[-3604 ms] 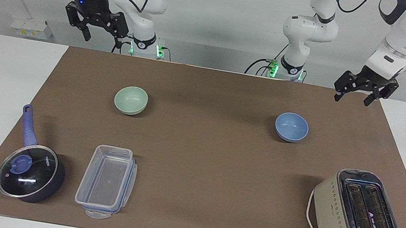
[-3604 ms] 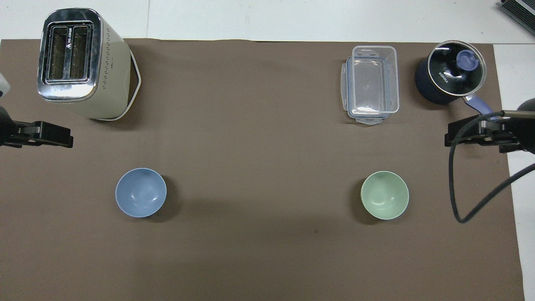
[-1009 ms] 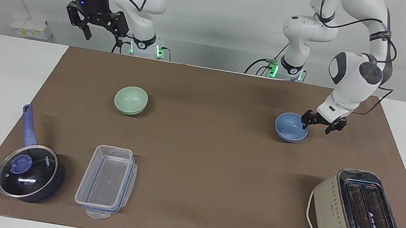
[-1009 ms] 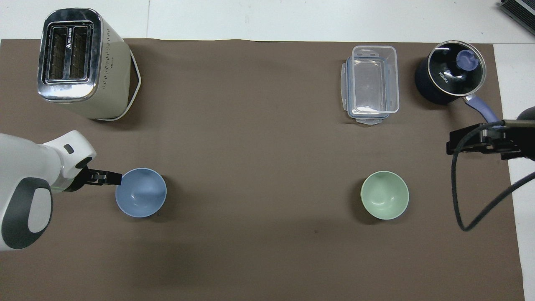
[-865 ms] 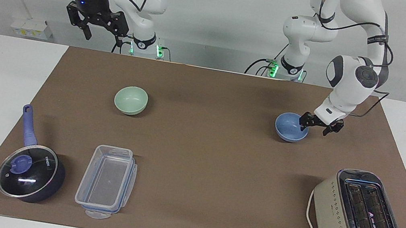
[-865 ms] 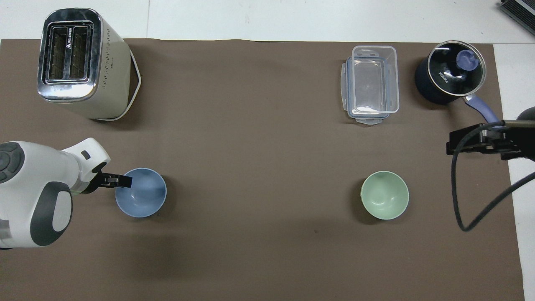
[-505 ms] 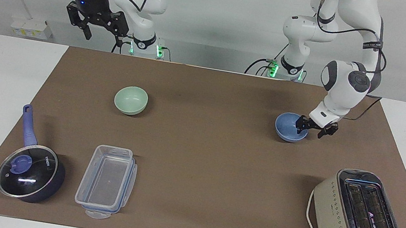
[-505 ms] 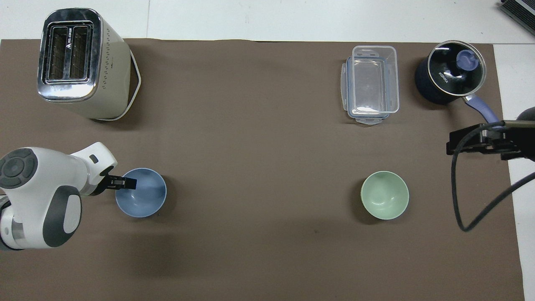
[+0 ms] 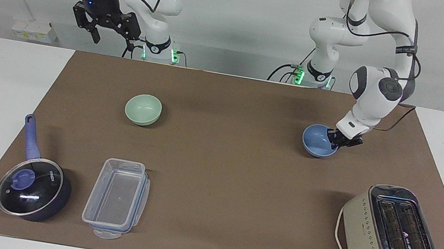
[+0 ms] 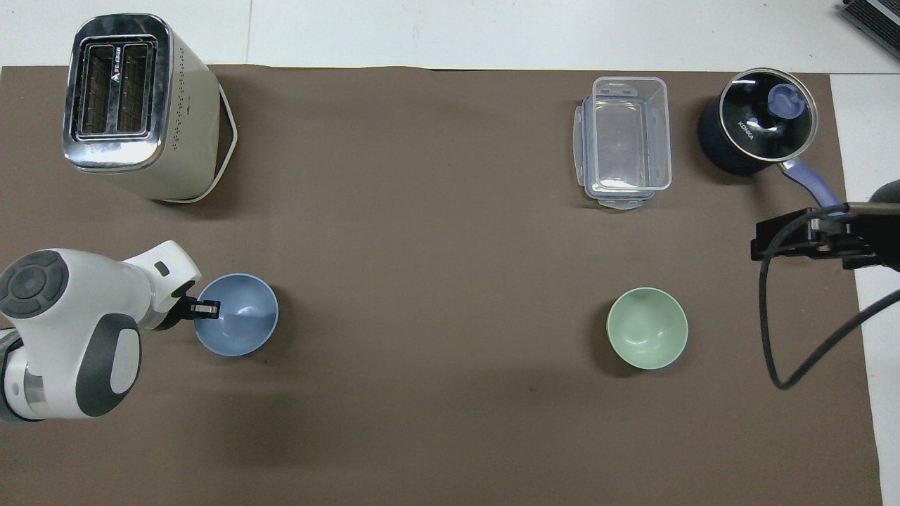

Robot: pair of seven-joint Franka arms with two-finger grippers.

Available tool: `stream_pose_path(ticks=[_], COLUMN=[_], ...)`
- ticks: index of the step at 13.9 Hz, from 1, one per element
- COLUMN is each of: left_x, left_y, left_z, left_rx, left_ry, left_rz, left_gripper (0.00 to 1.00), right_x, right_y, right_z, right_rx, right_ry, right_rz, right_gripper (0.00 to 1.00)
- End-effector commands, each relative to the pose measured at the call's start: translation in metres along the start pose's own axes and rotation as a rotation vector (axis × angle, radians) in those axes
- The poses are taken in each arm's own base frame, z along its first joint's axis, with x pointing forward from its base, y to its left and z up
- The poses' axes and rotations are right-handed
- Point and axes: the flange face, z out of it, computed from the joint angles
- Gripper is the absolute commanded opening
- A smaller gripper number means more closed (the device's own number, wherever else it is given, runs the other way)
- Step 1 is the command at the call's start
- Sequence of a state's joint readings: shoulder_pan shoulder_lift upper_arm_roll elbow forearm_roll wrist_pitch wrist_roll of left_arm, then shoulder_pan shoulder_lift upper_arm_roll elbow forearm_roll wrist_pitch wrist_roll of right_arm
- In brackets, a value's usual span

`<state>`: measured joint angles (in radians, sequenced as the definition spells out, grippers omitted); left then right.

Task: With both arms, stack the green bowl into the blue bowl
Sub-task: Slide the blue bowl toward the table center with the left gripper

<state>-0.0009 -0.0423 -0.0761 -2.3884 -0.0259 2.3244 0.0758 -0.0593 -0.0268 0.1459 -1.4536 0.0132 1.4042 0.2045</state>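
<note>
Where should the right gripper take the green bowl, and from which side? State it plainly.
Grip the green bowl by its rim, one finger inside and one outside the wall. It sits upright and open with nothing in it, and its round sides offer no flat faces to pinch. Bring the right gripper down from above onto the rim section toward the right arm's end of the table, much as the left gripper is shut on the blue bowl.

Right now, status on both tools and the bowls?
Left tool shut on blue bowl rim. Right tool open, waiting high. Green bowl untouched. Nothing between the bowls.
</note>
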Motion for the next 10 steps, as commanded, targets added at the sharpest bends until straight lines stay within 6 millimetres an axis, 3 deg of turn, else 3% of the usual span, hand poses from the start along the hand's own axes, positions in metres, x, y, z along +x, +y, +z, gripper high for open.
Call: stream_pose_path(ticks=[1,6,9,10], left_x=[0.000,0.012,0.019,0.023], left_y=[0.001,0.005,0.012,0.026], left_z=[-0.001,-0.041,-0.082,-0.096], left_rx=[-0.019,-0.025,-0.038,-0.065], left_ry=[0.017,0.002,-0.019,-0.024], left_rz=[-0.009,0.001,0.010,0.022], left_gripper=[0.00,0.00,0.00,0.00], right_x=[-0.007,-0.007,-0.007,-0.007], right_y=[0.006,0.006,0.006,0.006], right_z=[0.000,0.000,0.000,0.000], right_rx=[-0.006,-0.006,-0.005,-0.005], right_ry=[-0.007,-0.007,-0.008,-0.008], right_rz=[-0.022,-0.021,-0.021,-0.021], right_gripper=[1.00,1.00,1.00,1.00])
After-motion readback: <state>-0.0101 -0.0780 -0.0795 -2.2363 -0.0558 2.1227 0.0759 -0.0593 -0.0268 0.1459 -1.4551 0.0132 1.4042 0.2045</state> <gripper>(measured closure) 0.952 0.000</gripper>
